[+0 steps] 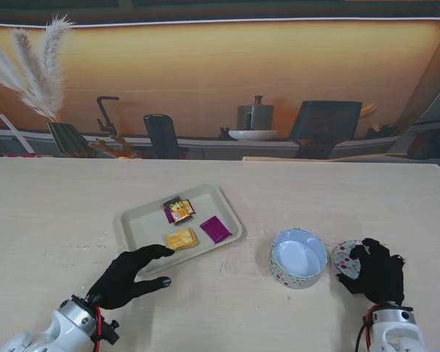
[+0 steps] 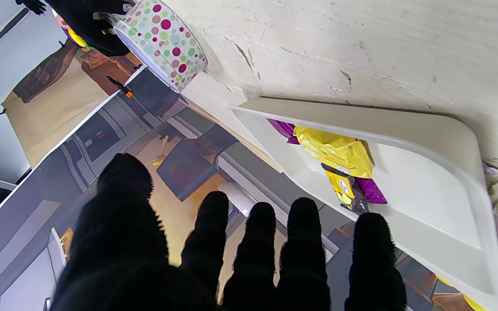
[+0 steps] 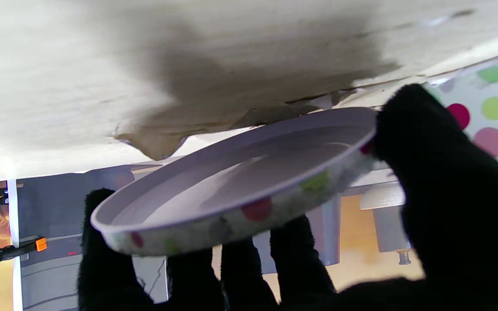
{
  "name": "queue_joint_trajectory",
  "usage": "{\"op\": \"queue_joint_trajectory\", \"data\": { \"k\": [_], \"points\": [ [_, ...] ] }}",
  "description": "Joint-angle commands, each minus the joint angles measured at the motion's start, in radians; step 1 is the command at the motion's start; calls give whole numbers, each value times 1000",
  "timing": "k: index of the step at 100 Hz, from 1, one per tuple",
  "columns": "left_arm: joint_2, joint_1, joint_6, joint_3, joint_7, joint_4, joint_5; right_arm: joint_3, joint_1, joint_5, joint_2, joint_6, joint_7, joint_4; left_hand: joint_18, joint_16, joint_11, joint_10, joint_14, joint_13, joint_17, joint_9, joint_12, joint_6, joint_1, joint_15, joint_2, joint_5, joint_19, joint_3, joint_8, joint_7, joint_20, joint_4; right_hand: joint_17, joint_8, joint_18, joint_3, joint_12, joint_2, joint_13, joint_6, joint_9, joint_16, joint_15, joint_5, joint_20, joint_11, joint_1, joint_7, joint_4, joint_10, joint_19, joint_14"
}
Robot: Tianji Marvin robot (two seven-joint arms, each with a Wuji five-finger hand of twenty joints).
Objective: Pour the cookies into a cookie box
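A cream plastic tray (image 1: 132, 224) lies on the pale wooden table (image 1: 59, 198), left of centre, and carries four wrapped cookies: a dark packet with a yellow print (image 1: 180, 210) on top of a purple one at the far side, a plain purple packet (image 1: 215, 229) to its right, and a yellow-orange packet (image 1: 181, 239) at the edge nearer the robot. The left hand (image 1: 128, 277), gloved in black, is held above the table just beside the tray's near edge; its fingers are spread apart and hold nothing, and the index fingertip (image 1: 166, 250) appears near the rim next to the yellow-orange packet. From the left wrist view it looks as if the fingertips are clear of the tray, though contact cannot be judged there.

To the right of the tray stands the round polka-dot cookie box (image 1: 298, 258), open at the top, its pale interior showing no cookies. Just beside it on the right, the right hand (image 1: 378, 273) is part open around the box's polka-dot lid (image 1: 346, 258). The right wrist view shows the lid (image 3: 236, 190) tilted, hollow side toward the table, between thumb and fingers.
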Motion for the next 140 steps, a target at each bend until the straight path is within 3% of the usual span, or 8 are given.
{"op": "queue_joint_trajectory", "data": {
  "k": [1,18,30,54,81,86,140],
  "points": [
    [-6,8,4,3,-10,-7,-1,-17,-13,-15,-4,16,23,50,2,21,-14,-16,5,-2,-10,-1,10,-13,13,-6,41,8,3,-15,2,-3,25,16,-4,-23,-258,193,-1,48,-54,0,13,-29,-37,146,21,-6,124,32,36,-22,238,-20],
    [-6,8,6,3,-10,-8,-5,-27,-9,-19,-3,26,19,60,2,21,-15,-17,4,-3,-12,-2,10,-14,13,-6,44,9,4,-17,0,-7,25,16,-21,-66,-251,196,-5,34,-84,11,35,-44,-67,213,4,-19,120,2,30,-34,229,-31],
    [-6,8,4,3,-8,-6,-5,-31,-10,-19,-2,32,30,55,3,21,-14,-15,6,-3,-11,0,10,-13,14,-6,49,12,4,-17,-1,-7,25,16,-27,-93,-213,198,-8,31,-80,22,63,-46,-68,236,-3,-28,125,-9,27,-33,224,-17],
    [-7,8,3,2,-6,-5,-13,-35,-4,-20,-1,27,26,61,5,20,-17,-14,10,-1,-12,3,9,-12,7,-6,65,13,3,-21,-3,-11,24,14,-50,-128,-225,184,-8,57,-96,28,89,-51,-76,323,-12,-41,81,-12,21,-45,217,-23],
    [-9,9,0,0,-2,-5,-17,-30,-8,-12,-4,12,21,51,6,20,-18,-13,11,-1,-13,5,8,-14,4,-6,74,17,4,-23,-5,-14,23,13,-62,-113,-228,166,-14,103,-109,17,76,-55,-83,290,-19,-64,40,-76,49,-41,215,-25],
    [-9,9,0,-1,-2,-5,-18,-25,-14,-14,-4,4,18,40,6,19,-19,-13,11,-1,-12,5,8,-13,4,-7,74,17,4,-23,-5,-14,23,13,-64,-91,-226,158,-13,111,-109,12,75,-56,-84,283,-20,-64,32,-97,68,-41,218,-26],
    [-12,13,-9,-7,15,-3,-15,40,-122,-31,-29,-123,-97,-202,7,18,-19,-11,13,-1,-15,11,7,-11,4,-7,80,26,2,-23,-6,-14,20,13,-47,-20,-185,146,-17,155,-49,-12,129,-56,-78,240,-9,-78,-12,-151,111,-25,240,8]
  ]
}}
